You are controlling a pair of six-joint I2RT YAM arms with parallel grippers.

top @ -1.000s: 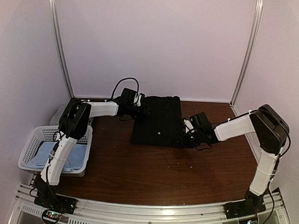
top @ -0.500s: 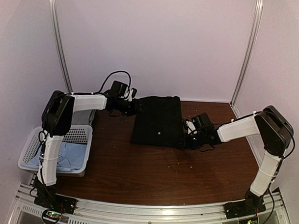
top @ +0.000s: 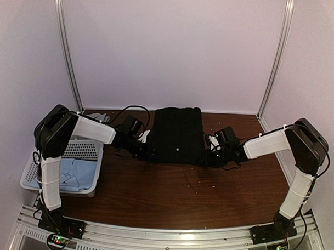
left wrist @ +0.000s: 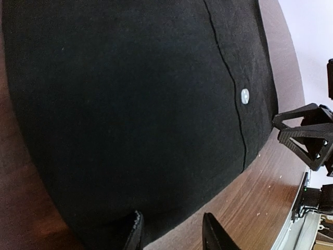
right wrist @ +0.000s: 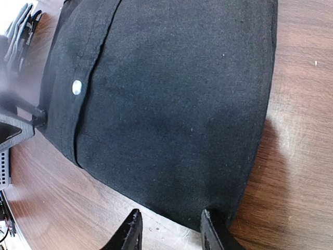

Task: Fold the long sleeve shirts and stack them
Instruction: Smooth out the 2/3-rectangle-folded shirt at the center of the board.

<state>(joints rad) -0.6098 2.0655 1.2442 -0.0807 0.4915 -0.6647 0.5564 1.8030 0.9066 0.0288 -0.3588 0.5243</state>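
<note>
- Far left – a white basket (top: 29, 172) sits at the counter's (top: 170, 193) left edge, just beside the left arm (top: 92, 130).
- A light blue shirt (top: 75, 174) lies crumpled inside the basket.
- Behind the basket, by the back wall, I see a bit of grey cloth (top: 100, 118); the arm hides most of it and I can't tell its shape.
- The left arm reaches low across the counter, and the left jaws sit at the near-left corner of the black shirt (top: 178, 131).
- On my left wrist feed the fingertips (left wrist: 136, 232) stand part-way apart. One is over the shirt's (left wrist: 130, 104) near hem, the other over bare wood just beyond it. The cloth lies flat, not bunched or lifted, so I read these jaws as narrow-open and holding nothing.
- The black shirt is folded into a flat rectangle at the middle back of the counter, placket up, with one small white button (left wrist: 244, 95) showing near its near edge.
- The right jaws are at the shirt's near-right corner, low on the counter, facing the left ones across the hem.
- On the right wrist feed those fingertips (right wrist: 213, 229) are also part-way apart – one over the shirt's (right wrist: 171, 104) corner, one over wood. The cloth is flat here too, so nothing is pinched.
- The right arm (top: 265, 142) stretches in from the right side.
</note>
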